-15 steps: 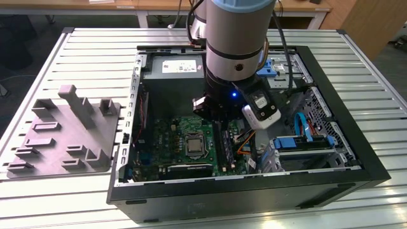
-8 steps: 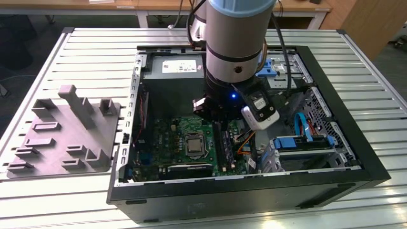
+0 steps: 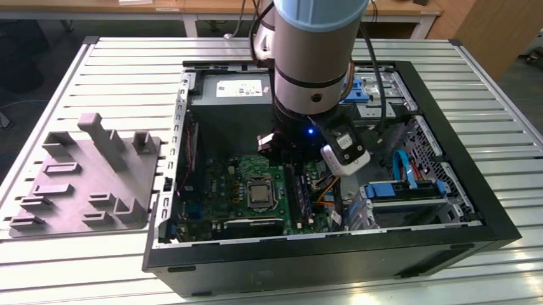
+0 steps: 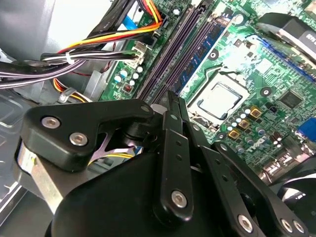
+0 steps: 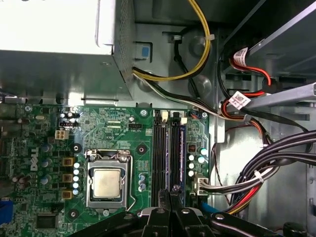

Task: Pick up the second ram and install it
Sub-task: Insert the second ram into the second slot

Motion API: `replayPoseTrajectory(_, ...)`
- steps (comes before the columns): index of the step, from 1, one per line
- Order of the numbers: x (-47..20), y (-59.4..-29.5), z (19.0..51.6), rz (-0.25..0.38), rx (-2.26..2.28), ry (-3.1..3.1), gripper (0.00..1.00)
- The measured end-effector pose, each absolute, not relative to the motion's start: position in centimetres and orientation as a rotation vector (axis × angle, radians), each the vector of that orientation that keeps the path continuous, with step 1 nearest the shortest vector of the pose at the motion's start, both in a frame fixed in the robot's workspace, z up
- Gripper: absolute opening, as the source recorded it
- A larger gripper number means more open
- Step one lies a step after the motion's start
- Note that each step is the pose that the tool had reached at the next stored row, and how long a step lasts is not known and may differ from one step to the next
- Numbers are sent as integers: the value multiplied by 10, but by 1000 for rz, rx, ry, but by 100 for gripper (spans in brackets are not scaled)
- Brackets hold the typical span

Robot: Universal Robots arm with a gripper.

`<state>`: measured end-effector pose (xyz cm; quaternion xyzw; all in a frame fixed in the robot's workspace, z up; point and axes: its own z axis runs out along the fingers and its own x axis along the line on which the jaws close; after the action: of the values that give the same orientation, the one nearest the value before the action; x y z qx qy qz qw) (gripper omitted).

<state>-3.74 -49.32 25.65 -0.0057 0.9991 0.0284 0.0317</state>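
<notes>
1. While the arm reaches down into the open computer case [image 3: 322, 260], its gripper [image 5: 173, 190] hangs just above the row of memory slots [image 5: 159, 148] on the motherboard [image 5: 118, 126]. It is lined up with their length, presumably because a board only enters a slot edge-on and straight.
2. Seen in both wrist views, the two fingers lie flat against each other with nothing visibly caught between them, so I judge the tool to be holding nothing.
3. A ram [image 4: 205, 47] with dark chips stands upright, seated in the slot nearest the CPU socket [image 4: 219, 101]. Bare slots lie between it and the cable bundle [image 4: 74, 61]. Whether this is the second ram or the one before it, I cannot tell.
4. The cables are swept aside toward the drive bays, which keeps the approach to the slots free.
5. A grey holder [image 3: 85, 178] lies on the slatted table [image 3: 475, 70] at the exterior view's left, close beside the case. Its posts and pockets look made to keep parts standing ready.
</notes>
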Motion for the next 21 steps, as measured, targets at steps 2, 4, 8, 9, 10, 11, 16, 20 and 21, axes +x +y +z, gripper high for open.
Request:
replayPoseTrajectory(2,-37,-492,255,87,-17,3077,11)
replayPoseTrajectory(4,-37,-492,252,88,-17,3077,11)
replayPoseTrajectory(8,-37,-490,245,87,-17,3077,11)
replayPoseTrajectory(9,-37,-490,244,87,-18,3077,11)
replayPoseTrajectory(10,-37,-490,244,87,-18,3077,11)
replayPoseTrajectory(11,-37,-490,244,87,-17,3077,11)
replayPoseTrajectory(16,-37,-490,241,87,-17,3077,11)
replayPoseTrajectory(20,-38,-490,240,87,-17,3077,11)
replayPoseTrajectory(21,-38,-490,239,87,-17,3077,11)
